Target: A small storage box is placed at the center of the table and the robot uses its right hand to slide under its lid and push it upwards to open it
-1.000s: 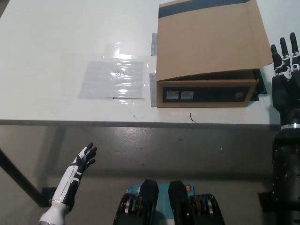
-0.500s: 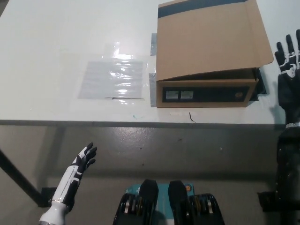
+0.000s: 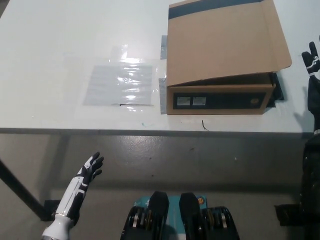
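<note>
Head view shows you the right hand (image 3: 313, 62), fingers spread, right of the cardboard box (image 3: 222, 57); its lid (image 3: 225, 40) sits slightly raised; left hand (image 3: 87, 172) open below the table (image 3: 50, 50).

Storage box (image 3: 220, 97) sits on the surface (image 3: 60, 45) toward 1 o'clock, its lid (image 3: 225, 42) tilted up over it. Plastic sheet (image 3: 120, 84) lies flat on the surface just at the box's 9 o'clock. Right hand (image 3: 313, 62) at 3 o'clock beside the box, apart. Left hand (image 3: 86, 176) at 7 o'clock, below the surface edge.
</note>
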You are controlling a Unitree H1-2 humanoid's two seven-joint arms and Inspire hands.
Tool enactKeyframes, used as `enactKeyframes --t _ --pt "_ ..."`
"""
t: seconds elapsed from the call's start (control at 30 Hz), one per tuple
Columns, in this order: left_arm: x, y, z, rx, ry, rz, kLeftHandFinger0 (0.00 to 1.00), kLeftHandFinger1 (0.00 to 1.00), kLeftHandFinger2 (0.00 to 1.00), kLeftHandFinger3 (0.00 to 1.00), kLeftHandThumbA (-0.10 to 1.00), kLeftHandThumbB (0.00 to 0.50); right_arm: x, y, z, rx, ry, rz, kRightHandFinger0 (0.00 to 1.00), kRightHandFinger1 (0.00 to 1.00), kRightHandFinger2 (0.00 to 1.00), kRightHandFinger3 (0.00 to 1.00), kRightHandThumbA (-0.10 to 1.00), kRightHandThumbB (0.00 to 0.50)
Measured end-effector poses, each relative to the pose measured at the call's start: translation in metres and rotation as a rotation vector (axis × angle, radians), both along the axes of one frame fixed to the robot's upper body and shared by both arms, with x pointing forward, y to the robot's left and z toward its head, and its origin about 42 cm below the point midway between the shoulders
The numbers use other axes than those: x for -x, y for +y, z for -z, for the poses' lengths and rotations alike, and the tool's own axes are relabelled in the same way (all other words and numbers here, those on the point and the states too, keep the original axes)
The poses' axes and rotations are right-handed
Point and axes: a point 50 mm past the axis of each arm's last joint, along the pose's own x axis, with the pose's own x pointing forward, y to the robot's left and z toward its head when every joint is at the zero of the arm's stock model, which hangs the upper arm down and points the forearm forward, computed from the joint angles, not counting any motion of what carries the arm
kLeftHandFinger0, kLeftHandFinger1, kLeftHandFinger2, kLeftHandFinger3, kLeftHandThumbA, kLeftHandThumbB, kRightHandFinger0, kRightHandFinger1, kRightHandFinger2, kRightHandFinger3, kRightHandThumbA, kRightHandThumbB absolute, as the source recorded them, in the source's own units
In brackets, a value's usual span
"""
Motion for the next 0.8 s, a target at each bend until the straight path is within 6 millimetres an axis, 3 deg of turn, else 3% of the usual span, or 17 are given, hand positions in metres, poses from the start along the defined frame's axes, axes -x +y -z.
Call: enactKeyframes --t 0.37,0.8 --pt "0.0 0.0 0.0 -0.001 -0.001 0.001 1.0 1.0 1.0 1.0 1.0 0.5 -0.007 0.008 0.026 -0.042 0.072 -0.041 1.0 1.0 1.0 1.0 1.0 0.293" --pt "0.0 0.0 0.0 -0.001 -0.001 0.001 1.0 1.0 1.0 1.0 1.0 0.5 -0.009 0.01 0.035 -0.062 0.085 -0.066 1.0 1.0 1.0 1.0 1.0 0.281"
